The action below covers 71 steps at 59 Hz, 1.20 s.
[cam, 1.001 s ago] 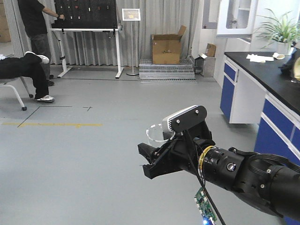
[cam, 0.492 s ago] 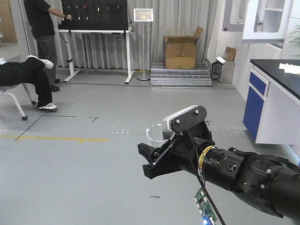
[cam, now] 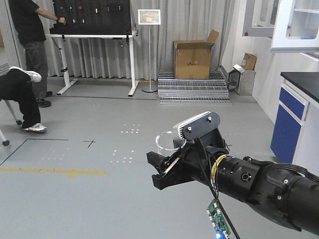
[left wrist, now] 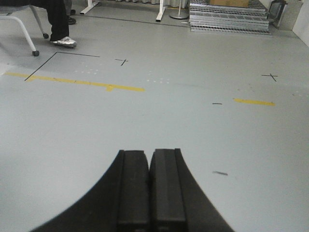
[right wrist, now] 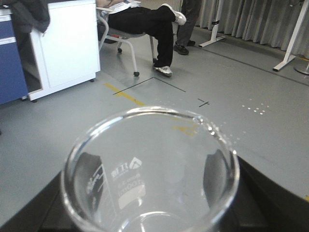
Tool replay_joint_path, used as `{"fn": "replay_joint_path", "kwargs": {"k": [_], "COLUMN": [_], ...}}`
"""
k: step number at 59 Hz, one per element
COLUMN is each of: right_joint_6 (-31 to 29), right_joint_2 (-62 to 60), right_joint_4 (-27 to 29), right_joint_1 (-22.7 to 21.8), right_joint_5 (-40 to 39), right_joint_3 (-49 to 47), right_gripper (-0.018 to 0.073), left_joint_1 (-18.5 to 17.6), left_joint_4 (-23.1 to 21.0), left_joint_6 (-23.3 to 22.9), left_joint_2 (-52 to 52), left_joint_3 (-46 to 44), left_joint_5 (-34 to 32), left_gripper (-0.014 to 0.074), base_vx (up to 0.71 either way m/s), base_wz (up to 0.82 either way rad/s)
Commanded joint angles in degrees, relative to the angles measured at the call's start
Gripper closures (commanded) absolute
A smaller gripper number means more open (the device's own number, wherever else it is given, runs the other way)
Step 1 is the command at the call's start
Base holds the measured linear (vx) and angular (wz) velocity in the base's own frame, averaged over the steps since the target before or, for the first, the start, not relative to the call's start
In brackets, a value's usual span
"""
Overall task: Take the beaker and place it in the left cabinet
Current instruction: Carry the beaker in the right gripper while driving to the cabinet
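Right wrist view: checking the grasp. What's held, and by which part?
The small clear glass beaker, pinched by the right hand on opposite sides, below the rim.

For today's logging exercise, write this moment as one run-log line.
right gripper: shut on beaker | left gripper: shut, empty | left cabinet: in view

Grey floor with a yellow tape line lower left. Up top centre, a cardboard box sits on stacked metal grates, sign stand just beside. Upper left, a person stands at a black pegboard; blue cabinet far right.
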Motion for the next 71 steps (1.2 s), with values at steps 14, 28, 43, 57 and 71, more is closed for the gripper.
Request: {"fn": "replay_joint_path", "kwargs": {"k": [14,28,43,57,71], "right_joint_6": [0.2,0.2,0.2,0.2,0.2], "right_joint_2": [-2.5,-2.5,-2.4,-2.4,-2.4], "right_joint_4": [0.4,0.4,0.4,0.4,0.4], "right_joint_1": [0.0,0.0,-0.1,0.0,-0.1], "right_joint_5": [-3.9,-3.9,-3.2,-3.0,-3.0], "right_joint_3": [-1.7,-1.7,-1.7,-1.7,-1.7], "right_gripper": [0.0323,0.0323,0.0323,0.0323,0.0323], "left_joint_1": [-0.2,-0.2,-0.2,-0.2,-0.2], "left_joint_4": [-0.4,-0.4,-0.4,-0.4,-0.4], "left_joint_6": [-0.1,-0.1,-0.1,-0.1,-0.1], "left_joint_2": [-0.6,-0.6,-0.5,-0.5,-0.5], "left_joint_3": [-1.1,-1.1,-1.1,-1.1,-1.1], "left_joint_5": [-4.7,-4.7,-4.6,-4.6,-4.6], "left_gripper": [0.0603,0.0603,0.0603,0.0603,0.0603], "base_vx": [0.71,0.74,0.74,0.72,0.70], "base_wz": [-0.02,0.01,0.06,0.02,-0.03]}}
